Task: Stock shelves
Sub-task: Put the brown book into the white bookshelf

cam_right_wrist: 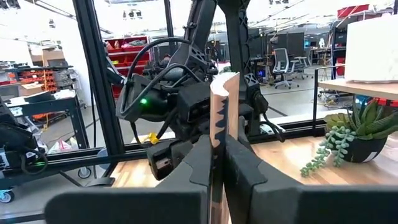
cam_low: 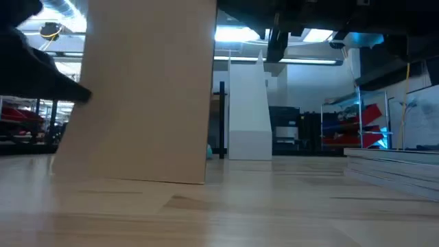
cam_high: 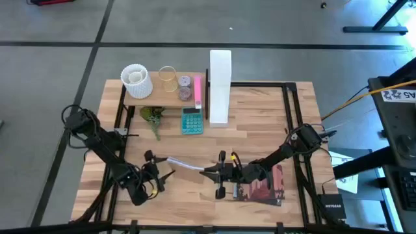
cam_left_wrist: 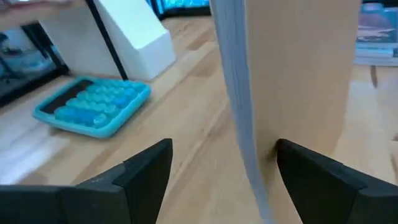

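A tan-covered book (cam_low: pixel 144 89) stands upright on the tabletop between my two grippers; from above it shows as a thin pale strip (cam_high: pixel 187 164). My right gripper (cam_high: pixel 218 173) is shut on its right end. My left gripper (cam_left_wrist: pixel 217 180) is open, one finger on either side of the book's page-edge end (cam_left_wrist: pixel 239 106); I cannot tell whether a finger touches the cover. The shelf (cam_high: pixel 166 99) stands at the far left, and the white file box (cam_high: pixel 220 84) stands beside it. My right gripper pinches the book's narrow upright end (cam_right_wrist: pixel 224 106) between its two fingers. The fingers come in level from the table's right side. The book stands upright, its bottom edge (cam_low: pixel 130 180) on the table.
On the shelf stand a white ribbed pot (cam_high: pixel 136 81), a glass (cam_high: pixel 168 78) and pink items (cam_high: pixel 192 91). A teal calculator (cam_high: pixel 192 121) and a small plant (cam_high: pixel 153 117) lie in front of it. Another book (cam_high: pixel 263 185) lies flat near the right front.
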Tool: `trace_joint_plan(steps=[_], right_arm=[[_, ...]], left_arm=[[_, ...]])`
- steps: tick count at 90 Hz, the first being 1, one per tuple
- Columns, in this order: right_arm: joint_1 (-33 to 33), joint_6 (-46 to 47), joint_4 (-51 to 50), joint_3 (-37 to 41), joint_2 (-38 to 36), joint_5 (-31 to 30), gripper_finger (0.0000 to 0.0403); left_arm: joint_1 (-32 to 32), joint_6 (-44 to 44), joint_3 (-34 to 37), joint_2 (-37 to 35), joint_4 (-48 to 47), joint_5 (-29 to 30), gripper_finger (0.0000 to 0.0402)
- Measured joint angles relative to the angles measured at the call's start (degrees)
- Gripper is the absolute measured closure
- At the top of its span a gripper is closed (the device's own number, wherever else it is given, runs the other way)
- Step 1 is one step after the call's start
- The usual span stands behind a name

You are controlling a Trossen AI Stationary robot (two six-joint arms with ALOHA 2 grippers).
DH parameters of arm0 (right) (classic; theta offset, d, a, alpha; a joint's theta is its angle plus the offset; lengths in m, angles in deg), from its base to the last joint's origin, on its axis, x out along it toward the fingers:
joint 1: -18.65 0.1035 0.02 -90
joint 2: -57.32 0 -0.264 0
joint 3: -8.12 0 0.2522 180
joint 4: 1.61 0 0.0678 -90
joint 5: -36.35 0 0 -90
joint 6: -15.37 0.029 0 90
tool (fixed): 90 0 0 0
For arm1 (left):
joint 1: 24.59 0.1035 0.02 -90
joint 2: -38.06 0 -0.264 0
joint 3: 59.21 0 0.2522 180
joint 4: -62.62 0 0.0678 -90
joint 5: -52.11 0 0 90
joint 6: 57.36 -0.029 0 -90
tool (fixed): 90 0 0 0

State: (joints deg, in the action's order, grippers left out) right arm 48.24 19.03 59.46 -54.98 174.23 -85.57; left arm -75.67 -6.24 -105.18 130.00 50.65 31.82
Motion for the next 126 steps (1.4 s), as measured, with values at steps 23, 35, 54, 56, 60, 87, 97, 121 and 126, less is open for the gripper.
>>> trace_joint_plan(steps=[23, 35, 54, 56, 60, 87, 97, 121, 126], right_arm=[[0.04, -0.05, 0.02, 0.00, 0.00, 0.08, 0.0400], [0.04, 0.28, 0.02, 0.02, 0.00, 0.09, 0.0400], [-0.02, 0.39, -1.32, -0.04, -0.01, 0.12, 0.0400], [0.00, 0.39, -1.54, -0.06, -0.02, 0.13, 0.0399], [-0.02, 0.42, -2.00, -0.09, -0.07, 0.11, 0.0395], [0.07, 3.44, -22.01, -3.65, 0.09, 0.03, 0.0282], [0.07, 6.66, -33.09, -6.24, 0.51, 2.22, 0.0251], [0.00, 1.26, -39.17, -12.75, 0.15, 4.85, 0.0288], [0.00, 1.00, -41.25, -13.80, 0.15, 4.79, 0.0311]], left_arm=[[2.15, -22.92, 0.00, 0.00, 16.44, -5.23, 0.0131], [2.89, -30.90, 0.00, 0.00, 21.05, -11.07, 0.0131], [1.95, -33.69, 0.00, 0.00, 24.42, -16.28, 0.0177], [1.85, -33.72, 0.00, 0.00, 24.40, -16.35, 0.0188], [1.67, -33.75, 0.00, 0.00, 24.30, -16.36, 0.0212], [1.74, -34.99, -0.02, -0.04, 23.98, -16.62, 0.0390], [1.74, -34.96, -0.02, -0.07, 23.61, -16.63, 0.0390], [1.87, -34.65, -0.04, -0.07, 23.09, -16.75, 0.0391], [1.87, -34.62, -0.04, -0.07, 23.10, -16.81, 0.0391]])
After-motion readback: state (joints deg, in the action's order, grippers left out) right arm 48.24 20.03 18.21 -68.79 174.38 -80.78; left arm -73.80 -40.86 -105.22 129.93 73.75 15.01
